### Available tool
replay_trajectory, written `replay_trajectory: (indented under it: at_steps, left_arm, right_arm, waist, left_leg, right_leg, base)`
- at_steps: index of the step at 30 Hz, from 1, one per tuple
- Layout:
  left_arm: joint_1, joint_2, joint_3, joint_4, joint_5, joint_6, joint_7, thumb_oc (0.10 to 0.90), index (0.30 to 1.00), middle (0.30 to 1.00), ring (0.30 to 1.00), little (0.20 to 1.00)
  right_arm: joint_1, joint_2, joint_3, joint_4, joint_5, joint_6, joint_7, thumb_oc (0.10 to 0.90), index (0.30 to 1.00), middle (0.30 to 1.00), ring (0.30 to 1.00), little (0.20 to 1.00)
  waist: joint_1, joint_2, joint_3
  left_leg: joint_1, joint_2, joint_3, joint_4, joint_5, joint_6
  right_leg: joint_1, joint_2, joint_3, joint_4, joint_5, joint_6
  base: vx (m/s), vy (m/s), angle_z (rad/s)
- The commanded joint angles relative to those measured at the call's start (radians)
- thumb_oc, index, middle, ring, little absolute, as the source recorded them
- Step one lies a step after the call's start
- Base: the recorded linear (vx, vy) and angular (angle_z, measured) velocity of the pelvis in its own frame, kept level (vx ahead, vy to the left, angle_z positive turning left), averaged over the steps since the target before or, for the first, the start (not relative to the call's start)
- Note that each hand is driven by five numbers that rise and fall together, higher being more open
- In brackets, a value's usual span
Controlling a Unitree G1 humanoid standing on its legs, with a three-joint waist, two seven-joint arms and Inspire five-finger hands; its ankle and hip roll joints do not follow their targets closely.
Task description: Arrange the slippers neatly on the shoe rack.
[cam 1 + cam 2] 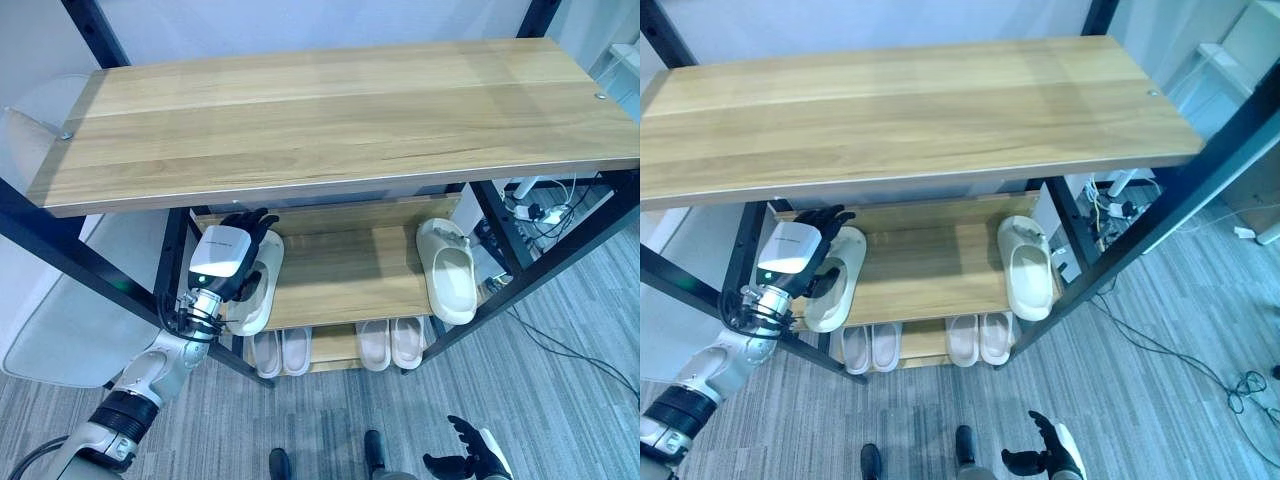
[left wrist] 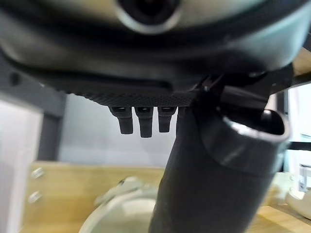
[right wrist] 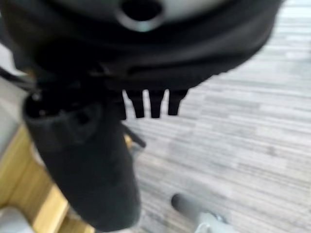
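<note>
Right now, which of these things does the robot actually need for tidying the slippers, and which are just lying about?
Part of the job:
left slipper under the left hand
right slipper
shoe rack
two slipper pairs below

Just lying about:
cables behind
right hand, idle

Six slippers [image 1: 448, 270], one shoe rack [image 1: 330, 110]

- The place looks like an office or a lab room, not a home.
- The floor [image 1: 560, 400] is grey carpet tile in a striped pattern, the kind laid in workplaces.
- The shoe rack [image 1: 330, 110] is a plain black metal frame with bare wooden shelves.
- A power strip [image 1: 530, 211] and loose cables [image 1: 570, 350] lie on the floor behind and beside the rack.
- A pale wall [image 1: 300, 20] stands behind it.
</note>
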Motion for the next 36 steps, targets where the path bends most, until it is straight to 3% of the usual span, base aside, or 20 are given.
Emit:
replay_trajectory:
  at_steps: [1,27,28,36]
  left_arm:
    - [-0.096,0.029,0.106,0.013,-0.067,0.001,0.080,0.800,0.900,0.900,0.900,0.900]
    - [-0.321,-0.010,-0.050,0.187,-0.091,0.037,0.108,0.800,0.900,0.900,0.900,0.900]
    - [-0.322,-0.014,-0.053,0.199,-0.095,0.039,0.104,0.400,0.300,0.300,0.300,0.300]
    - [-0.324,-0.057,-0.063,0.243,-0.165,0.028,0.086,0.400,0.300,0.300,0.300,0.300]
  right_arm:
    - [0.041,-0.027,-0.036,-0.088,-0.028,-0.031,-0.036,0.800,0.900,0.900,0.900,0.900]
    - [0.020,-0.024,0.009,-0.088,-0.013,-0.030,-0.038,0.800,0.900,0.900,0.900,0.900]
    - [0.017,-0.024,0.009,-0.086,-0.010,-0.029,-0.038,0.800,0.900,0.900,0.900,0.900]
    - [0.006,-0.023,0.009,-0.087,0.000,-0.023,-0.041,0.800,0.900,0.900,0.900,0.900]
  waist:
    - [0.012,-0.021,-0.016]
    - [-0.021,-0.026,-0.045]
    - [-0.021,-0.027,-0.046]
    - [-0.020,-0.028,-0.050]
  left_leg:
    - [0.003,-0.055,-0.003,0.003,-0.073,0.027]
    - [-0.021,-0.046,0.015,0.003,-0.076,0.026]
    - [-0.022,-0.045,0.016,0.003,-0.076,0.025]
    - [-0.022,-0.044,0.018,0.003,-0.076,0.026]
  right_leg:
    - [0.020,-0.019,0.007,0.007,-0.105,0.048]
    - [-0.013,-0.016,0.025,0.007,-0.098,0.052]
    - [-0.014,-0.016,0.025,0.007,-0.098,0.053]
    - [-0.016,-0.016,0.024,0.007,-0.099,0.051]
  base:
    - [0.00,0.000,0.00]
    - [0.01,-0.005,-0.03]
    - [0.00,0.000,0.00]
    - [0.02,-0.004,0.00]
